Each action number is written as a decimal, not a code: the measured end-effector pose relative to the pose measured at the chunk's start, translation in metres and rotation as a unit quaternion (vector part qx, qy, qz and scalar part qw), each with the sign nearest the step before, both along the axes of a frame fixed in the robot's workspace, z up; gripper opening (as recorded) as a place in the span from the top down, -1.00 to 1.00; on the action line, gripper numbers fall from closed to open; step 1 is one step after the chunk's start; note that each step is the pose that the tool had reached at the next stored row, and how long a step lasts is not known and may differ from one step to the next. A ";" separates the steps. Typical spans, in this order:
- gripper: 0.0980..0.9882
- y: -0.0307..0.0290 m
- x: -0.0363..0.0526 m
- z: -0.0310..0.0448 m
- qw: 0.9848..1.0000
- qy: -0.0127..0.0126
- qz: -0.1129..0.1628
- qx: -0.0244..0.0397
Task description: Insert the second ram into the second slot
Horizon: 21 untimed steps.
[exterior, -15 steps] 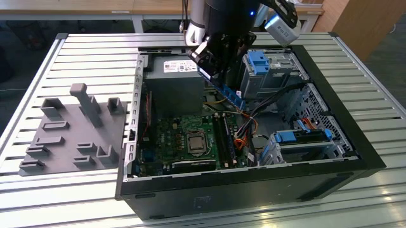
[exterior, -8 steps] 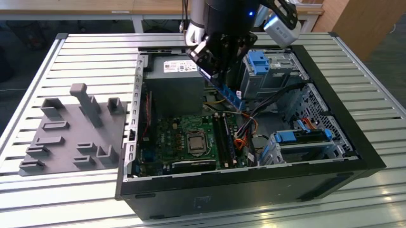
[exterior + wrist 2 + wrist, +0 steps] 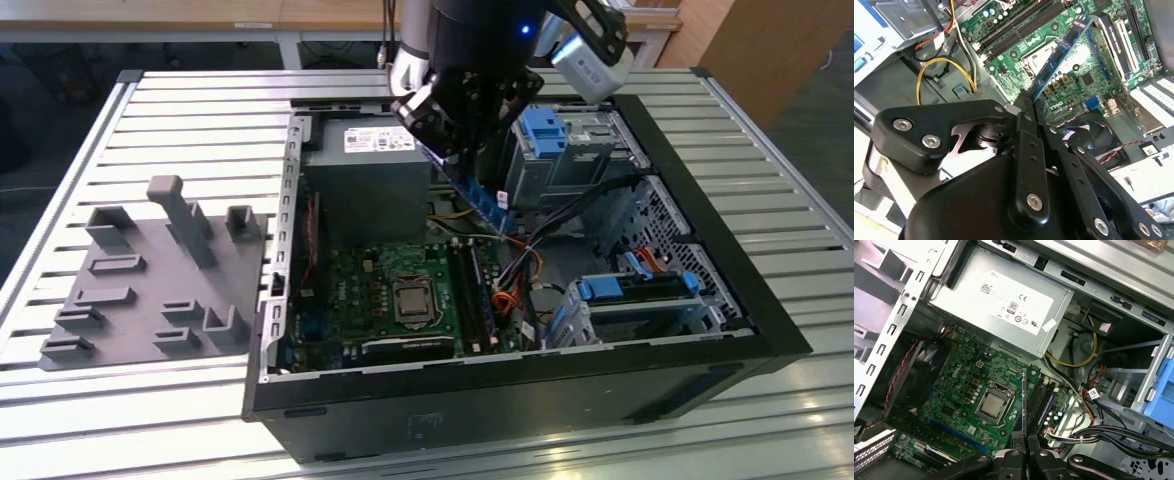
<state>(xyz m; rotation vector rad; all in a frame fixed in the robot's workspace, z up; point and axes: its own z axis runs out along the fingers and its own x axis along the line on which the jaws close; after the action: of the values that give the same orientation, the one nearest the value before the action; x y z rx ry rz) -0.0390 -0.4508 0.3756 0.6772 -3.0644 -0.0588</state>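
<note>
The second ram [image 3: 483, 195], a thin blue circuit-board stick, hangs tilted inside the open computer case [image 3: 694, 250], above the motherboard [image 3: 387, 300]. My gripper [image 3: 461, 150] is shut on its upper end. In the second wrist view the ram [image 3: 1061, 52] runs from my gripper [image 3: 1026, 102] out over the board. The first wrist view has the ram [image 3: 1024, 405] edge-on, rising from my gripper [image 3: 1025, 442] just beside the dark memory slots [image 3: 1041, 400]. Those slots [image 3: 474, 290] lie below the stick, and it is not touching them. Which slot it lines up with I cannot tell.
A grey power supply [image 3: 367, 170] stands at the back of the case, next to blue drive-bay tabs [image 3: 541, 130]. Loose cables [image 3: 534, 270] run beside the slots, and the processor socket [image 3: 407, 300] is on their other side. A grey holder block [image 3: 147, 270] sits at the exterior view's left.
</note>
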 end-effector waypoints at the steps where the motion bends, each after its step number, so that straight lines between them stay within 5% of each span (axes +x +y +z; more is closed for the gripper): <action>1: 0.91 0.0000 0.0000 0.0000 1.000 0.000 -0.003 0.000; 7: 0.91 0.0000 0.0000 -0.0001 0.999 0.000 -0.035 0.000; 12: 0.91 0.0000 0.0000 -0.0004 0.997 0.000 -0.074 -0.001; 16: 0.91 0.0000 0.0000 -0.0008 0.994 0.000 -0.109 -0.001; 21: 0.91 0.0000 0.0000 -0.0013 0.988 0.000 -0.153 -0.001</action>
<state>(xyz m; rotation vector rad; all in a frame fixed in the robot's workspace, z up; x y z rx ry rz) -0.0390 -0.4508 0.3743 0.1994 -3.1374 -0.0569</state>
